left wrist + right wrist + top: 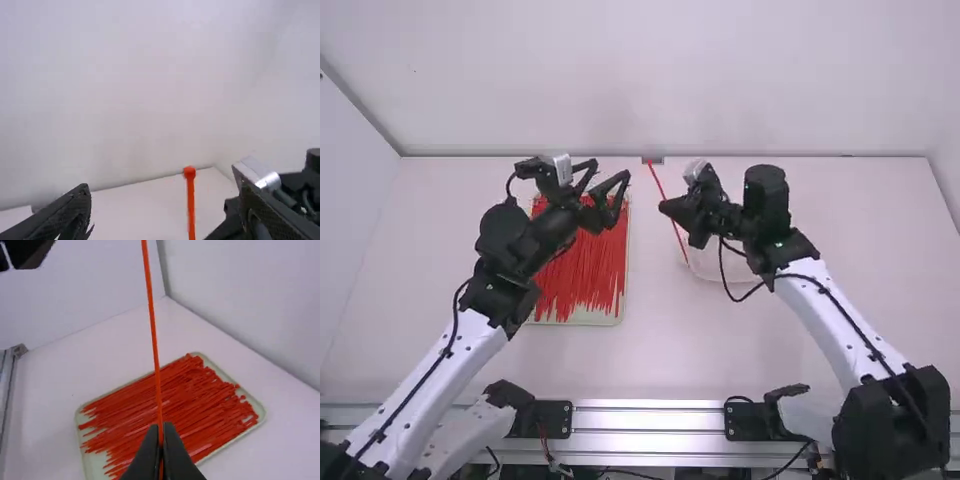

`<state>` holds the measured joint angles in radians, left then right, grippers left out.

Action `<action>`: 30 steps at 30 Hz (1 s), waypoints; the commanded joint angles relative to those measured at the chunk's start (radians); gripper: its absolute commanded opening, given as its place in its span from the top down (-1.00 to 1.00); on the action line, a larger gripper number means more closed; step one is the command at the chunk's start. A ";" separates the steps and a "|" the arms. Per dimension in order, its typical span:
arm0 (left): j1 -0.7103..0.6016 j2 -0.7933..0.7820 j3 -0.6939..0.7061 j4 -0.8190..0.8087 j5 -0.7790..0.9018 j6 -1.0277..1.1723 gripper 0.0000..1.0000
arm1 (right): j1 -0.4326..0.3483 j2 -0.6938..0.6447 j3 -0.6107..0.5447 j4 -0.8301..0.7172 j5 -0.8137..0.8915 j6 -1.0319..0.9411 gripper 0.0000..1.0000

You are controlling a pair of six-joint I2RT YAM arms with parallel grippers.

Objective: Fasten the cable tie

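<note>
While the right gripper (161,432) pinches one tie (152,340) with its fingers fully closed on the strap, nothing is fastened yet. The tie is straight, with no loop and no end threaded. It's lifted off the table (770,330), just right of the tray (82,415) holding the spare ties (190,395).

Left gripper (608,175) is spread wide and holds nothing. It sits above the tray's far end, near the tie. In the left wrist view the strap stands between its fingers, not touching either.

Done: one tie singled out and held up.
Left, by my read: grab the free end, bend it round, feed tail into head, pull tight.

Unclear:
- The top end has a thicker knob, probably the head, but it's too small to be sure.
- The strap below the right fingers is cut off in the right wrist view. The high view shows it running on down past the gripper.
- Can't tell how far the left fingers stand from the strap in depth.
</note>
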<state>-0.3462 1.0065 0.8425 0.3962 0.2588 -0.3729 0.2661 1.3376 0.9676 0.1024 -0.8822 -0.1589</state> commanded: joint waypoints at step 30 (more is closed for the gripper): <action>0.153 0.186 0.403 -0.003 0.859 0.173 -0.99 | 0.003 -0.019 0.039 0.580 -0.309 0.400 1.00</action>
<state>-0.2119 1.1847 1.2175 0.3759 1.0183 -0.1169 0.2531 1.3365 0.9676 0.6712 -1.1931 0.1532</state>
